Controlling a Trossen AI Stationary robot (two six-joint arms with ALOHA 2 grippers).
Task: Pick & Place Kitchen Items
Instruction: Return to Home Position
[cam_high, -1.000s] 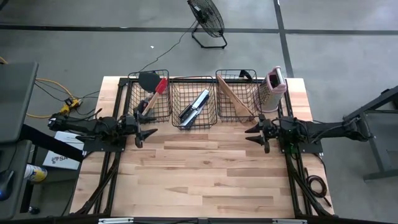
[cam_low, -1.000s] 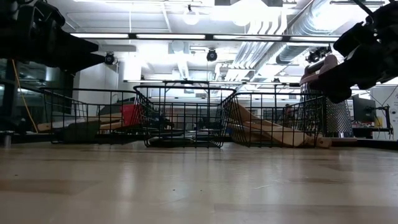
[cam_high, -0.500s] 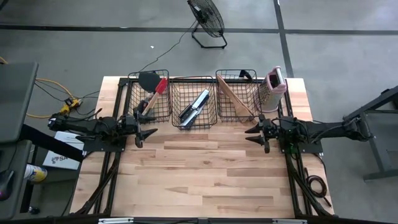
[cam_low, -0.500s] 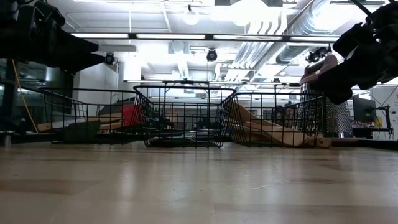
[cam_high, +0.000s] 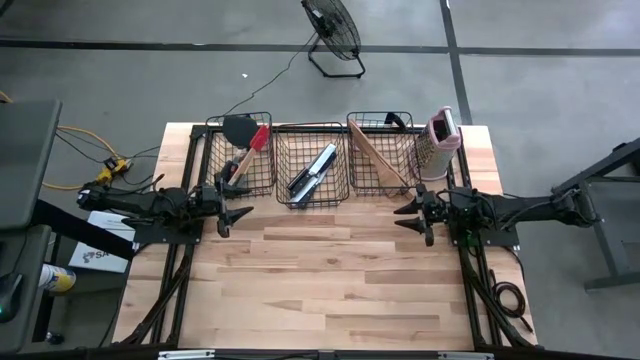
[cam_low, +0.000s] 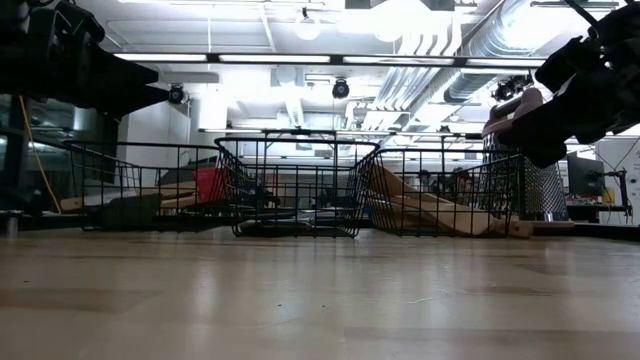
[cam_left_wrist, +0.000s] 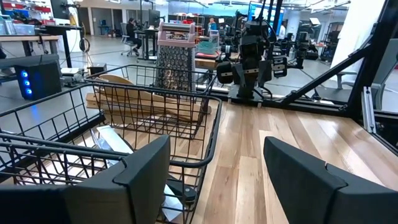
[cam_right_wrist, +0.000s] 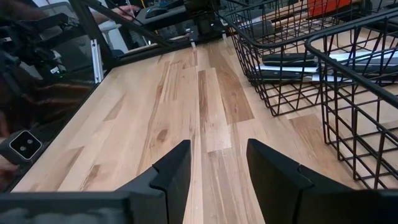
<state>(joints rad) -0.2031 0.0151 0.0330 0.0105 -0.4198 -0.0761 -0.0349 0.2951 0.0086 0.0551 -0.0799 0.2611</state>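
The kitchen items lie in three wire baskets along the table's far edge. A black spatula (cam_high: 238, 128) and a red-headed spatula (cam_high: 260, 138) rest in the left basket. Black-handled knives (cam_high: 315, 170) lie in the middle one, and pale wooden utensils (cam_high: 378, 160) lean in the right one. My left gripper (cam_high: 238, 216) hovers open just in front of the left basket, pointing level toward the table's right. My right gripper (cam_high: 400, 217) hovers open in front of the right basket, facing left. The wrist views show nothing between the fingers of the left gripper (cam_left_wrist: 217, 180) or of the right gripper (cam_right_wrist: 219, 168).
An upright pink-and-white box grater (cam_high: 438, 140) stands at the far right corner beside the right basket (cam_high: 350, 135). The bare wooden tabletop (cam_high: 330, 280) stretches between the arms and toward the near edge. A floor fan (cam_high: 333, 30) stands beyond the table.
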